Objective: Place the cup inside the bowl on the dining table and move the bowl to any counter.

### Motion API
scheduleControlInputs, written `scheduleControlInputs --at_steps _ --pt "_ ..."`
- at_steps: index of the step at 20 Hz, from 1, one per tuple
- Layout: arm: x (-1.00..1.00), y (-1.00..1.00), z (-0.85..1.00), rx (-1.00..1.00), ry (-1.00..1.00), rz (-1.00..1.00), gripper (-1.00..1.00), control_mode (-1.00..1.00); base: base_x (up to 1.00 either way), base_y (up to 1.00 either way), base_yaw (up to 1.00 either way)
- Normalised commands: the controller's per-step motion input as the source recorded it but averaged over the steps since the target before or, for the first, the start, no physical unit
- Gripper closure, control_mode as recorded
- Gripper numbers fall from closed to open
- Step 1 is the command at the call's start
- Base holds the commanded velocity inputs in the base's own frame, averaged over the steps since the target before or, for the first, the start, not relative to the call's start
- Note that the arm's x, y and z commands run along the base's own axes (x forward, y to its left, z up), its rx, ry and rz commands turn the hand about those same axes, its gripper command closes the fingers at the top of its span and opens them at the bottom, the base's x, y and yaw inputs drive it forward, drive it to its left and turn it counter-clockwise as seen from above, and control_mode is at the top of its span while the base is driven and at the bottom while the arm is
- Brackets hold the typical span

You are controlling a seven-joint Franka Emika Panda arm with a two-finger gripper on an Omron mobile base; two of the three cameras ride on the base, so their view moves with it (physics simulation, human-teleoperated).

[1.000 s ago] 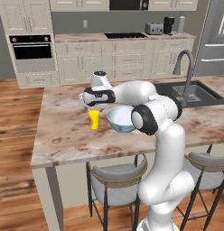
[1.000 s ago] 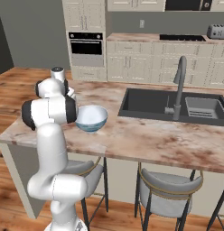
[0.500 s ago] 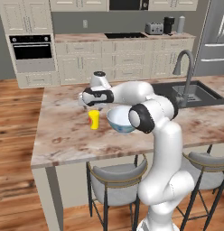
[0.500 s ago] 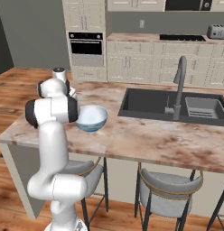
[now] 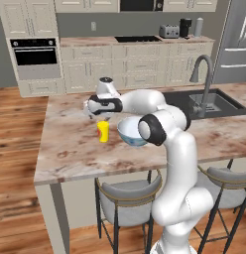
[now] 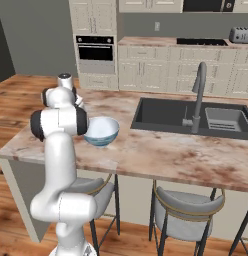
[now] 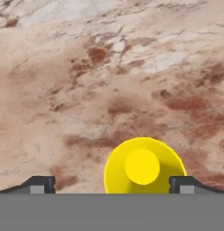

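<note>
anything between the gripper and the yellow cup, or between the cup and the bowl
Nothing visible. The open gripper hangs right above the cup, with only air between. The bowl sits beside the cup on the dining table, with bare stone between them.

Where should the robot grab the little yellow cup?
Probably around its sides, coming straight down from above. The cup stands on the table, narrow enough to fit between the fingers. The open gripper hangs over it, a bit off-centre, so it should line up first.
</note>
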Motion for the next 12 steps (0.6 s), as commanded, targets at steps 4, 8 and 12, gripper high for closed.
scheduleControlInputs --at_steps 4,8,12 --pt "0.0 0.25 -0.15 0.0 0.01 0.01 -1.0 -1.0 0.0 0.0 0.0" --pt "0.0 0.03 -0.29 0.0 0.01 0.0 -1.0 -1.0 0.0 0.0 0.0" --pt "0.0 0.0 -0.25 0.0 0.0 0.0 -1.0 -1.0 0.0 0.0 0.0"
